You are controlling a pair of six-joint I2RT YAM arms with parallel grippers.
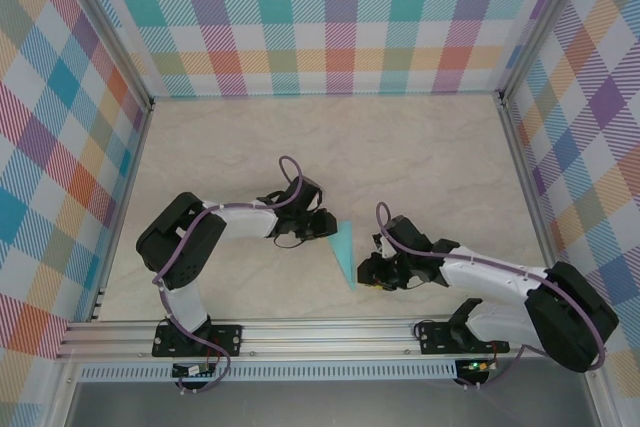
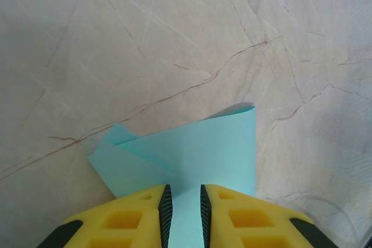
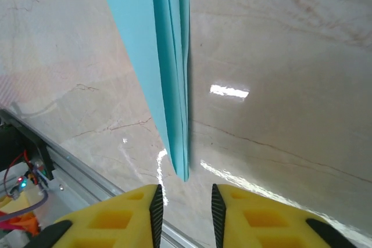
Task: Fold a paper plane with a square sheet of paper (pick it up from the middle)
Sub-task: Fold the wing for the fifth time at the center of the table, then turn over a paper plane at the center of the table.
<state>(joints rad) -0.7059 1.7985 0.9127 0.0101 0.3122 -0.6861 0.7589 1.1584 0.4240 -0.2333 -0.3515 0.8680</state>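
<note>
The paper plane (image 1: 346, 252) is light-teal paper folded into a slim pointed dart, lying between the two arms with its tip toward the near edge. My left gripper (image 1: 328, 227) is open around its wide end. In the left wrist view the teal layers (image 2: 197, 155) fan out ahead of the left gripper (image 2: 183, 213) and run back between the black pads. In the right wrist view the plane (image 3: 157, 56) shows edge-on, and its tip ends just ahead of my right gripper (image 3: 186, 213). That gripper is open with nothing between its fingers.
A marble-patterned table top (image 1: 400, 147) stretches behind the arms. Checked walls (image 1: 330, 17) close in the back and both sides. An aluminium rail (image 1: 300, 332) runs along the near edge, close below the right gripper, and shows as a rail (image 3: 87, 184) at that view's lower left.
</note>
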